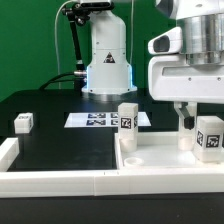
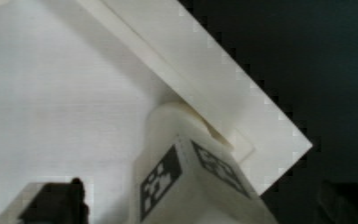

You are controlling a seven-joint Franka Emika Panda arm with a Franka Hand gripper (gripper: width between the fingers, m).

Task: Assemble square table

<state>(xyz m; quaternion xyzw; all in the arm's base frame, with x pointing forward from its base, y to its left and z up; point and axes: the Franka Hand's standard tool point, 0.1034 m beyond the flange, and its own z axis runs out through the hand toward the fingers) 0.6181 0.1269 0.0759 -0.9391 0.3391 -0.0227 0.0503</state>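
Note:
The square table's white slab (image 1: 160,155) lies rim up at the exterior view's front right. Three short white tagged legs show on or at it: one (image 1: 127,117) at its far left corner, one (image 1: 210,136) at the right, and one (image 1: 185,136) directly under my gripper (image 1: 185,116). A further leg (image 1: 24,122) lies on the black table at the far left. In the wrist view one leg (image 2: 190,165) on the slab stands by the slab's rim (image 2: 211,80), between my gripper's (image 2: 197,205) spread fingers (image 2: 55,200). The gripper is open and clear of the leg.
The marker board (image 1: 95,120) lies flat in the middle of the black table, in front of the robot's base (image 1: 107,65). A long white rail (image 1: 60,178) runs along the front edge and up the left side.

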